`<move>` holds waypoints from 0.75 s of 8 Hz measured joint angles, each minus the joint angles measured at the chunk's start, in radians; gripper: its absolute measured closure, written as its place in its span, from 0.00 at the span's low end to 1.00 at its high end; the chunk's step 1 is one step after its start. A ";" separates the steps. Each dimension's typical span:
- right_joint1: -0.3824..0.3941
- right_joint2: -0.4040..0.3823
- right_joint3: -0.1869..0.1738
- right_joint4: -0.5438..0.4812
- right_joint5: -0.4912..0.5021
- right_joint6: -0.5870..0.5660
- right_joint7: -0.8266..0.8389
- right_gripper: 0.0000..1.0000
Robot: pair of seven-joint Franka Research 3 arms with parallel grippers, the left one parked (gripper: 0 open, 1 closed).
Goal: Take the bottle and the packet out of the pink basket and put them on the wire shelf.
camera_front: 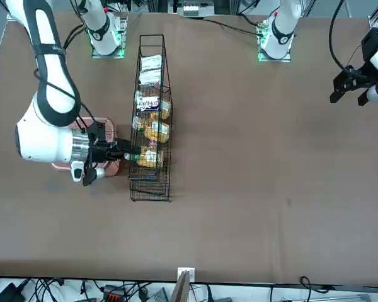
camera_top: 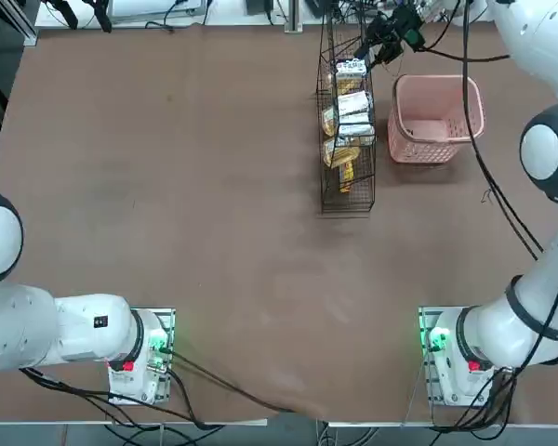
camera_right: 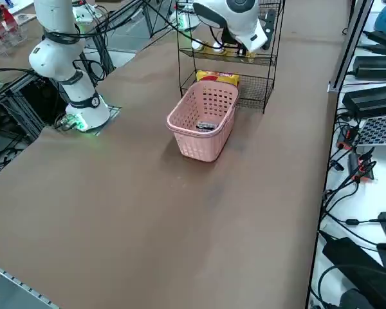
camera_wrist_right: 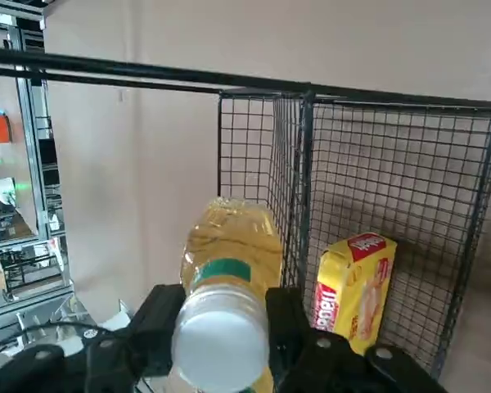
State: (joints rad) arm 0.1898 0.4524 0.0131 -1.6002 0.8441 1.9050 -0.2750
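white cap (camera_wrist_right: 221,340) foremost, the bottle (camera_wrist_right: 233,246) of amber liquid sits in the right gripper (camera_wrist_right: 227,303), whose two fingers are closed on it, one on each side. a green band shows on the bottle just beyond the cap. seen from overhead, the gripper is at the wire shelf (camera_top: 347,200), at about one o'clock from the rack's middle. the pink basket (camera_top: 437,121) stands at three o'clock from the rack, near it but apart. down inside the basket, in the right side view, lies the packet (camera_right: 207,126), small and white with dark print. the black rack already bears goods: white packets (camera_front: 150,70) toward six o'clock in the overhead sense of the arms' side, amber bottles (camera_front: 156,131) among its tiers, and a yellow-and-red packet (camera_wrist_right: 354,291) lying against the wire mesh. the right arm (camera_front: 50,129) reaches over the basket in the front view.
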 joint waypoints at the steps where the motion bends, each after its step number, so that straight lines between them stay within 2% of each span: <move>1: 0.002 0.002 0.003 0.000 0.000 0.010 0.000 0.45; 6: 0.007 0.003 0.007 0.000 -0.001 0.029 0.001 0.44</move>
State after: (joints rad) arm 0.1972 0.4559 0.0198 -1.6002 0.8432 1.9345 -0.2741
